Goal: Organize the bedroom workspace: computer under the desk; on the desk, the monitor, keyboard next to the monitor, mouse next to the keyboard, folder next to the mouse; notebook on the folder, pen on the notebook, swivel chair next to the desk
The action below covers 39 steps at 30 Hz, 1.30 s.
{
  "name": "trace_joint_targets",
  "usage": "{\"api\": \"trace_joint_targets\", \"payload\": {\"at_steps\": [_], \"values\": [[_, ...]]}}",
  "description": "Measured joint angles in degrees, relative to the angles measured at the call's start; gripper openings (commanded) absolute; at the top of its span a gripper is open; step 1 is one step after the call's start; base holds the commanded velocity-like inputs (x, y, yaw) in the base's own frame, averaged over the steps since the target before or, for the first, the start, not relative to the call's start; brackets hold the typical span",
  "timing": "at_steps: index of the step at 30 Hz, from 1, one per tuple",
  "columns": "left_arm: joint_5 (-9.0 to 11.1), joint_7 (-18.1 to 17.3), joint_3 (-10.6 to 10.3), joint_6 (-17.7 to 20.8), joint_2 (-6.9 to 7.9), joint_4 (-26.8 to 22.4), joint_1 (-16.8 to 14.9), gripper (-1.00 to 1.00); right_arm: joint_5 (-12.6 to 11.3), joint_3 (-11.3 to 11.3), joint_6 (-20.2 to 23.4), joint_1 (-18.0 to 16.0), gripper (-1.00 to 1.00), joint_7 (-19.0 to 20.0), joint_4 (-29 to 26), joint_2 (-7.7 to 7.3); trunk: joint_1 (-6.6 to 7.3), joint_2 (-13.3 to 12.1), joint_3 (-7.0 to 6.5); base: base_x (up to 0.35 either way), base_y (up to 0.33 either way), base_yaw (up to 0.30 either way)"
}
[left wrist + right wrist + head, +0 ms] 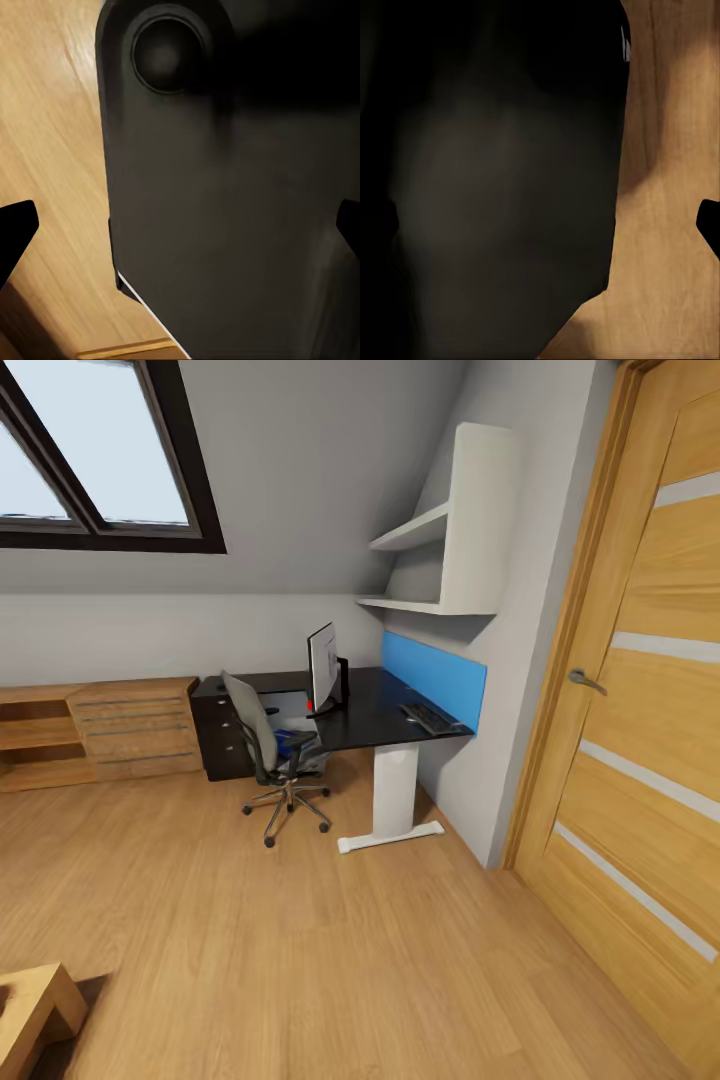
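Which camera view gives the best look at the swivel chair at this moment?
The head view: the swivel chair stands across the room, pulled up to the desk, its backrest, seat and chrome base all visible. The left and right wrist views look at dark robot housing and wood floor, so they add nothing about the chair.

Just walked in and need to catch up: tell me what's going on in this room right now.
Nothing is being handled at the moment; the robot stands back across the wood floor, looking at the workspace. The monitor and keyboard already sit on the black desk. The swivel chair is pulled up at the desk, with the blue folder on its seat. The wrist views show dark robot bodywork over the floor, so each pincer's state cannot be told.
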<state>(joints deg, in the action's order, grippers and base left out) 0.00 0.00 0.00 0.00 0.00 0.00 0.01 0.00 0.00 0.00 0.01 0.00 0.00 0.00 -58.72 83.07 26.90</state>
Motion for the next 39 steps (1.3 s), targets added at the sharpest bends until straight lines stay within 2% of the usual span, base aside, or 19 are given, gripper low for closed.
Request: {"api": "trace_joint_targets", "payload": {"at_steps": [9,14,23,24,30,36,38,39], "values": [[-0.36,-0.51,-0.19,0.22,-2.19,-1.22,-0.09,1.0,-0.2,0.2,-0.95,-0.25,1.0,-0.09,-0.78,2.01,-0.01,-0.01,-0.03,0.0,0.0,0.0],[-0.28,-0.53,-0.21,-0.08,-2.03,-1.28,-0.09,1.0,-0.21,0.5,-2.44,-0.25,1.0,-0.01,-2.42,2.31,1.08,-2.01,-0.92,0.0,0.0,0.0],[-0.4,-0.25,-0.24,0.08,-1.97,-1.55,-0.09,1.0,-0.32,0.33,-2.63,-0.25,1.0,-0.15,-5.06,2.3,3.06,-5.62,-2.54,0.0,0.0,0.0],[-0.4,-0.22,-0.24,0.05,-1.94,-1.62,-0.09,1.0,-0.34,0.33,-2.62,-0.26,1.0,-0.16,-11.16,2.32,3.28,-6.02,-2.72,0.0,0.0,0.0],[-0.4,-0.13,-0.24,-0.06,-1.52,-5.17,-0.09,1.0,-0.49,0.27,-3.26,-0.25,1.0,-0.22,-17.68,2.52,4.6,-8.43,-3.8,0.0,0.0,0.0],[-0.4,-0.09,-0.2,-0.08,-0.78,-10.21,-0.1,1.0,-0.53,0.29,-10.1,-0.25,1.0,-0.26,-22.32,3.63,5.92,-10.83,-4.88,0.0,0.0,0.0],[-0.35,-0.08,-0.17,-0.08,-0.44,-13.85,-0.12,1.0,-0.5,0.27,-16.44,-0.36,1.0,-0.38,-23.48,4.57,6.36,-11.64,-5.24,0.0,0.0,0.0],[-0.32,-0.08,-0.17,-0.08,-0.35,-14.83,-0.13,1.0,-0.51,0.26,-18.07,-0.47,1.0,-0.46,-23.66,4.76,6.58,-12.04,-5.42,0.0,0.0,0.0]]}}
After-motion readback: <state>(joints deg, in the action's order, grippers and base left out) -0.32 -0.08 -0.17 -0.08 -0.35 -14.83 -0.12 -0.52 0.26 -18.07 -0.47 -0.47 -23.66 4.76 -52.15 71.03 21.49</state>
